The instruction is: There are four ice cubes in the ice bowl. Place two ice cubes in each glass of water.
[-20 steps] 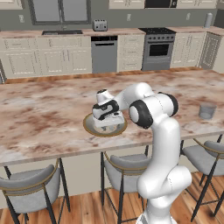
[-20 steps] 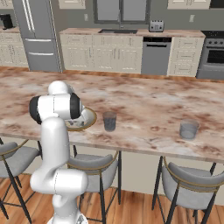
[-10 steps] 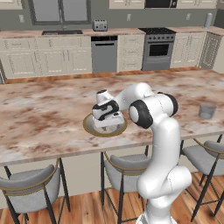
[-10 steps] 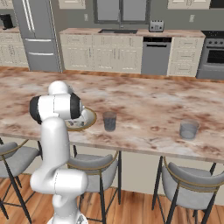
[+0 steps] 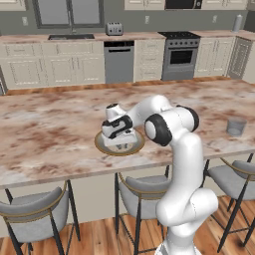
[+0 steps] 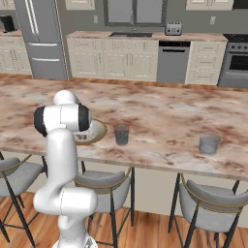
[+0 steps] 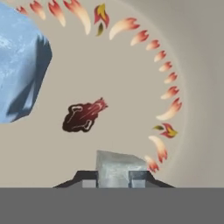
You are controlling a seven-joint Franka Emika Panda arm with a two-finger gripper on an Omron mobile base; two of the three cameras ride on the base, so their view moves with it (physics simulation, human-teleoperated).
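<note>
- An ice cube, pale grey, sits between the two dark fingertips of the tool in the hand view; the tips press on its two sides, so the tool is clamped on it.
- A second ice cube, light blue and looming large, lies on the bowl floor up and to the left of the held one in that view, well apart from it.
- The ice bowl sits on the tabletop near its front edge; its golden-tan rim shows around the hand in the left base view, and its grey-beige inside carries a ring of red and orange flame marks with a dark red figure near the middle.
- The tool reaches down inside the bowl, the arm's white wrist bending over the rim from the right.
- In the right base view the bowl is half hidden behind the arm's elbow joint.
- One glass of water stands just beside the bowl on its right; the other glass of water stands well apart, further right along the tabletop, also seen at.
- Nothing lies between the bowl and the near glass.
- Stools with grey seats stand under the front edge; cabinets, a dishwasher and a range line the far wall.
- Compared with a second ago, the arm has shifted a little, bowl and glasses sit in the same places; the other change is in the fingers, which have gone from wide apart to closed on the cube.
</note>
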